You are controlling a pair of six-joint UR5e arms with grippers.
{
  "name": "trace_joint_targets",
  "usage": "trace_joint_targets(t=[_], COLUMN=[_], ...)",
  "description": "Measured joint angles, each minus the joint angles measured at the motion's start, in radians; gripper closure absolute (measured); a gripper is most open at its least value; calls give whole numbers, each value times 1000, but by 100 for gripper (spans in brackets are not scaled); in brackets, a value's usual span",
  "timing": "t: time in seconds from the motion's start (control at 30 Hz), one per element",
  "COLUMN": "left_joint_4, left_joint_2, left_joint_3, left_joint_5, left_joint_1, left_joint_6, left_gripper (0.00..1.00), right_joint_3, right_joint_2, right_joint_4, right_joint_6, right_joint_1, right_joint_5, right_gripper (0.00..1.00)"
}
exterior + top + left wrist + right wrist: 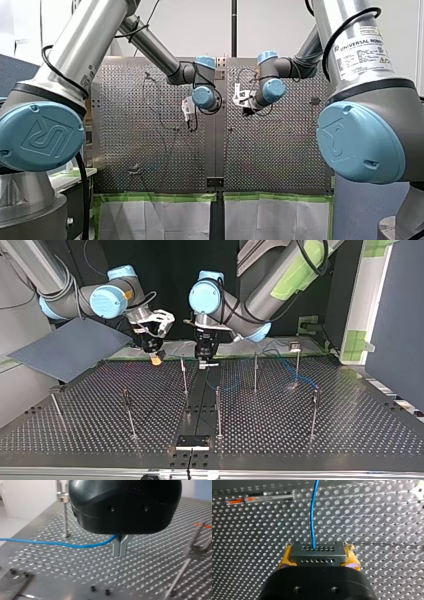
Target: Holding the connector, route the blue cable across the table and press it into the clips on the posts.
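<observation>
Yellow pads point(285, 560) of my right gripper point(319, 559) pinch the dark connector point(317, 551) from both sides in the right wrist view, with rows of small holes showing on it. The blue cable point(312, 522) leaves the connector's far side and runs straight ahead, toward 12 o'clock from the gripper, over the perforated table point(374, 530). Beyond it, at about 11 o'clock, is a post point(269, 498) bearing orange marks. Seen from the left wrist, my left gripper point(120, 547) has its metal fingers point(116, 548) pressed together on the blue cable, low above the table. From there the cable trails toward 9 o'clock from the fingers, passing on the near side of a clip-topped post point(65, 515). From across the table, a small dark plate point(192, 441) sits at the 6 o'clock edge and thin upright posts point(218, 412) stand spread over the surface behind it. Loose loops of the cable lie among them at about 1 o'clock from the table's centre. Farthest back, near the 12 o'clock edge, the two grippers hang near each other without touching, my right at 11 o'clock and my left at 12 o'clock.
</observation>
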Motion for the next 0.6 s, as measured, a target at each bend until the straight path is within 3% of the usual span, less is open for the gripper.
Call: trace_joint_targets(t=[0.33, 0.6], left_joint_4=[79, 151], left_joint_2=[-28, -93], left_joint_3=[-80, -151], left_joint_5=[36, 74], left_joint_1=[-10, -8], left_joint_6=[5, 1], left_gripper=[100, 100], right_joint_3=[76, 134], right_joint_2=[3, 3], right_joint_4=[-77, -134], right_joint_6=[3, 2], right_joint_1=[1, -2], right_joint_5=[2, 5], right_gripper=[100, 100])
